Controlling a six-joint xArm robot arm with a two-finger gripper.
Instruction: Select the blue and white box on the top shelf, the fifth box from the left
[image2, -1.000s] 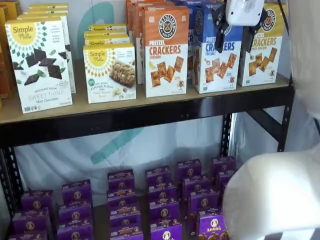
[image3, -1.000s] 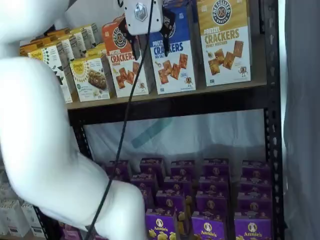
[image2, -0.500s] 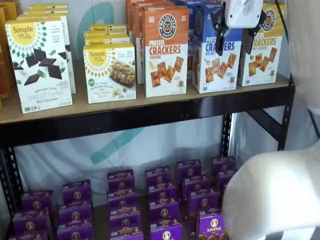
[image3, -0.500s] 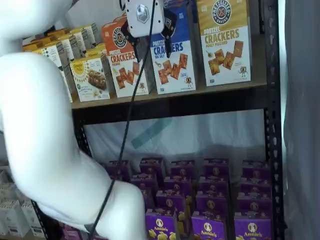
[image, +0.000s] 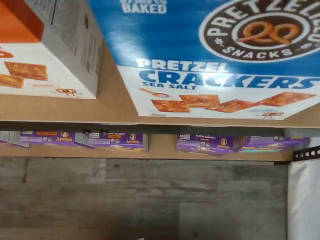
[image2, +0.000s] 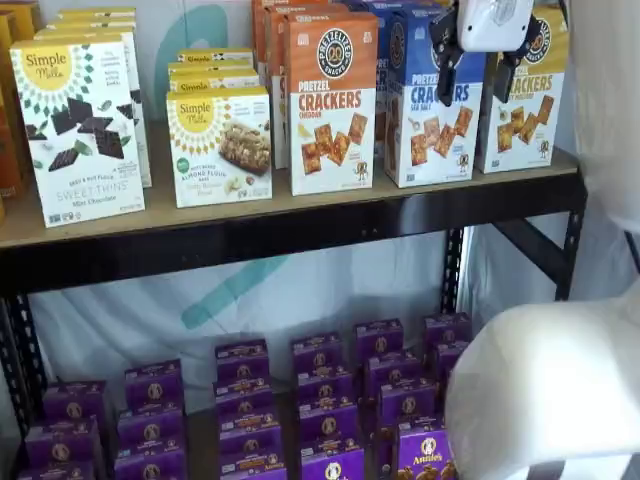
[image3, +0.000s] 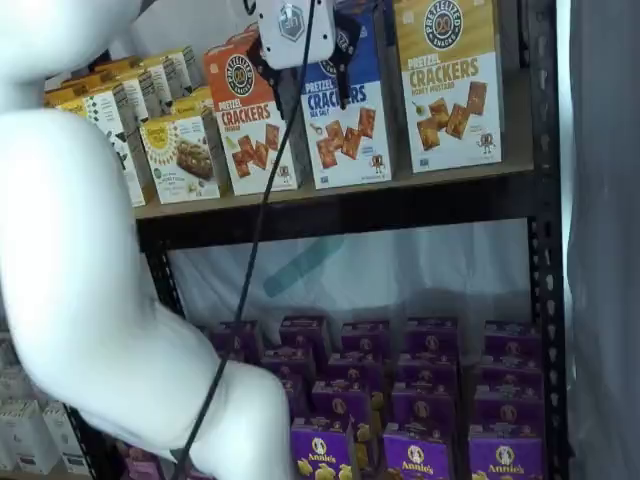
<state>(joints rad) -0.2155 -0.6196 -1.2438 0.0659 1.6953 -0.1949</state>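
Note:
The blue and white box (image2: 430, 135) stands on the top shelf (image2: 300, 235) between an orange-topped box and a yellow-topped one, and it shows in both shelf views (image3: 350, 145). In the wrist view its blue top, round logo and "PRETZEL CRACKERS SEA SALT" print (image: 220, 60) fill the upper right of the picture. My gripper (image2: 472, 95) hangs in front of the box's upper half, open, with a plain gap between its black fingers (image3: 308, 100). It holds nothing.
An orange cheddar box (image2: 332, 100) stands to the left of the target and a yellow-topped box (image2: 525, 110) to its right. Simple Mills boxes (image2: 220, 145) fill the shelf's left side. Purple Annie's boxes (image2: 320, 400) stand on the lower level. My white arm (image3: 80, 250) blocks much of one view.
The gripper has shifted slightly up and to the right in front of the blue and white box. Its fingers stay apart.

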